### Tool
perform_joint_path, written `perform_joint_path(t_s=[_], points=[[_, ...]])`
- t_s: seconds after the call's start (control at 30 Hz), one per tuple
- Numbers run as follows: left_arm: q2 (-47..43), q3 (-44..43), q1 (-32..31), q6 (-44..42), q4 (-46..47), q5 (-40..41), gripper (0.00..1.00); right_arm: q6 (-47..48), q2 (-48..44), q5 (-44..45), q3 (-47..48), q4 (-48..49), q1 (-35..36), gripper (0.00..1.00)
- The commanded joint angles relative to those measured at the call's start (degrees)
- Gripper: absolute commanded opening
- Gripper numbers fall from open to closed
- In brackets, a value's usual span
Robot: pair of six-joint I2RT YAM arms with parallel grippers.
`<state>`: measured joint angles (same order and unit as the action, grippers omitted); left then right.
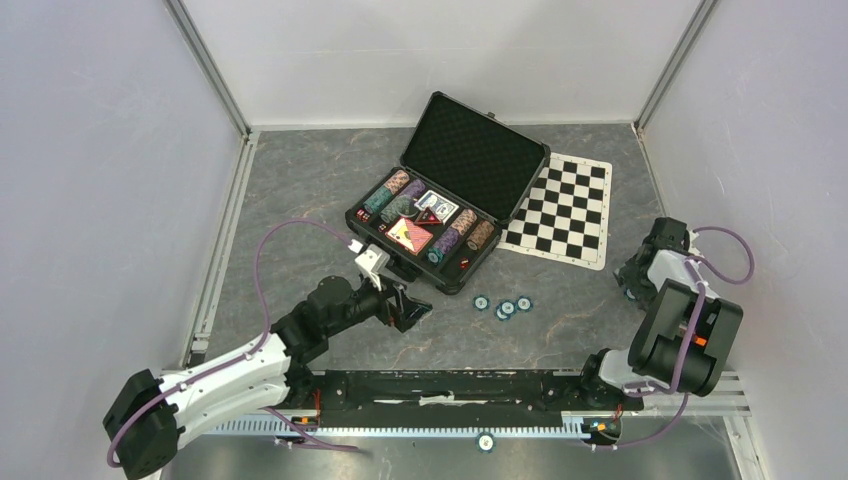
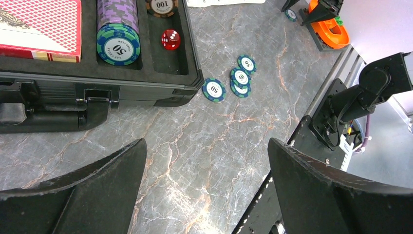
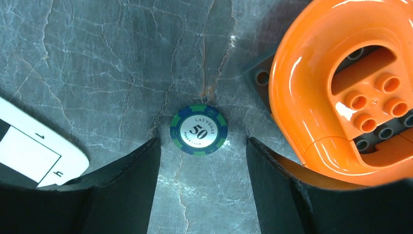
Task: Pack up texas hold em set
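While flat on the table [image 3: 97,68], 1 teal chip [image 3: 198,129] untouched between parted fingers [image 3: 127,191] of the right gripper [image 3: 202,142].

Print on chips and mat border.
LAS VEGAS, 50 and POKER CLUB on the face of the lone teal chip [image 3: 198,130] in the right wrist view; 50 on the teal end chip [image 2: 118,46] of the boxed stack and on each of the loose chips [image 2: 214,89] on the table; 100 on the brown chip [image 2: 162,6]; 1 and h on the mat border [image 3: 34,151].
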<state>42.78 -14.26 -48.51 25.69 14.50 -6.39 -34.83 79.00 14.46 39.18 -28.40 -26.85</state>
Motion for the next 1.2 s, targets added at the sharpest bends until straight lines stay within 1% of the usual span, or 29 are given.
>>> perform_joint_path(t_s=[0.0,0.17,0.2,0.23,0.27,0.4,0.53,0.57,0.6,0.73,0.9,1.17], points=[[0.5,-3.3,0.1,-1.1,-0.2,-0.8,1.0,-0.4,1.4,1.7,2.3,2.7,-0.2,0.71],[0.2,-3.9,0.1,-1.2,-0.4,-0.4,1.0,-0.8,2.2,3.2,2.2,2.9,-0.2,0.71],[0.1,-3.9,0.1,-1.2,-0.4,-0.4,1.0,-0.8,2.4,3.3,2.2,2.8,-0.2,0.7],[0.1,-3.9,0.1,-1.2,-0.4,-0.3,1.0,-0.7,2.6,3.2,2.1,3.0,-0.2,0.65],[-0.1,-3.9,0.1,-1.3,-0.6,-0.3,1.0,-0.5,2.7,3.3,2.0,3.1,-0.2,0.64],[-1.0,-4.5,0.1,-2.4,-2.2,0.7,1.0,-0.1,3.2,3.5,1.5,3.9,-0.2,0.64],[-0.9,-4.5,0.1,-2.4,-1.8,0.4,1.0,-0.1,3.7,4.0,1.4,3.8,-0.1,0.63],[-0.7,-4.5,0.1,-2.4,-1.8,0.2,1.0,0.0,3.5,4.3,1.3,3.7,0.0,0.58],[-0.6,-4.5,0.1,-2.3,-1.7,0.1,1.0,0.0,3.2,5.0,1.3,3.5,0.3,0.57],[-1.0,-4.3,0.1,-2.4,-1.6,0.1,1.0,-0.4,2.2,7.4,1.3,2.8,1.5,0.57],[-1.1,-4.4,0.1,-2.5,-1.3,-0.2,1.0,0.1,5.3,7.9,2.9,1.2,1.5,0.58],[-2.0,-3.8,0.1,-2.4,-1.1,-0.8,1.0,0.0,6.5,3.8,-0.9,3.9,1.5,0.58]])
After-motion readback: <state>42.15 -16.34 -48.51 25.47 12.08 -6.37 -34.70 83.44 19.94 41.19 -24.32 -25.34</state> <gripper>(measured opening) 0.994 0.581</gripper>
